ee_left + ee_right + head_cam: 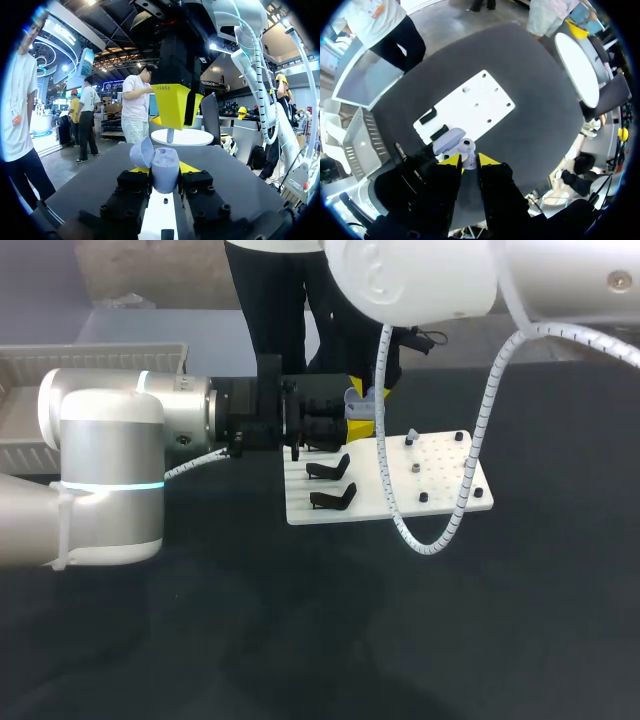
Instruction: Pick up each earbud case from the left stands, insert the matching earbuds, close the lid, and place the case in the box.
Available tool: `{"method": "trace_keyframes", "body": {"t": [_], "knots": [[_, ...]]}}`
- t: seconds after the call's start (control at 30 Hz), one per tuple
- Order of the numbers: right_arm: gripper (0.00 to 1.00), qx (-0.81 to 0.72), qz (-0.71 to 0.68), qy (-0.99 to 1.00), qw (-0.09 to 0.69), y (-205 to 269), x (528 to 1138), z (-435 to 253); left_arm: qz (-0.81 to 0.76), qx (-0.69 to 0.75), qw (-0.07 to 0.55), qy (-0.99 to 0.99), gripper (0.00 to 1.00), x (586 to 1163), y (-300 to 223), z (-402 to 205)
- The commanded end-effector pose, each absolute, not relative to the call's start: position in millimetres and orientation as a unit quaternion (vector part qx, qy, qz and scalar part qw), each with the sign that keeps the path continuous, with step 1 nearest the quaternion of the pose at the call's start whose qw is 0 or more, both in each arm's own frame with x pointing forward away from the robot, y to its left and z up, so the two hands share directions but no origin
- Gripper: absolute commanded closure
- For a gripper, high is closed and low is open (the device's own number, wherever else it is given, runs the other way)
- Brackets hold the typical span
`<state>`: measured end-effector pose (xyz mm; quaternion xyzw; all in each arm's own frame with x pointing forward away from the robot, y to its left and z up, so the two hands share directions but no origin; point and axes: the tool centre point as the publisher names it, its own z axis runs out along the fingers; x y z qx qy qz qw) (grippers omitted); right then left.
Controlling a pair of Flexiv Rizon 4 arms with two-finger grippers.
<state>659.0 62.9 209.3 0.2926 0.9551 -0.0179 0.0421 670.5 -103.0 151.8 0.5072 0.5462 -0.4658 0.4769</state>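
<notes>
Clamps lavender earbud case [166, 161] in left gripper [164, 170], one yellow tip pressed to each side, lid [141, 152] hinged open and leaning off to one side. Holds it in the air over the far edge of the white board [440, 502], which lies toward the table's far edge. Hangs right gripper [468, 162] straight above the open case, fingers pointing down, tips close together. Pinches small pale earbud [170, 135] between them, stem poking down just above the case opening; cannot tell if touching the case. Along the board's left edge, toward its near corner: two black stands [333, 498], one behind the other. Across the board's right half: several small dark pegs [414, 468], well apart from each other, plus one small pale piece [410, 436] near the board's far edge. Farthest off, by the table's far left corner: white slatted box [100, 362], inside hidden from view.
</notes>
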Motion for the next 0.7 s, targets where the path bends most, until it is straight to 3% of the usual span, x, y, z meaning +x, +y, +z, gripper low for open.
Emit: {"method": "trace_keyframes", "body": {"t": [0.03, 0.7], "knots": [[1.00, 0.293, -0.021, 0.955, 0.040, 63.6, 663.2, 208.3, -0.464, 0.505, 0.482, 0.545, 1.00, 668.7, -103.2, 150.5], [1.00, 0.295, -0.022, 0.955, 0.034, 64.0, 668.6, 201.8, -0.464, 0.505, 0.482, 0.545, 1.00, 668.7, -103.2, 150.5]]}}
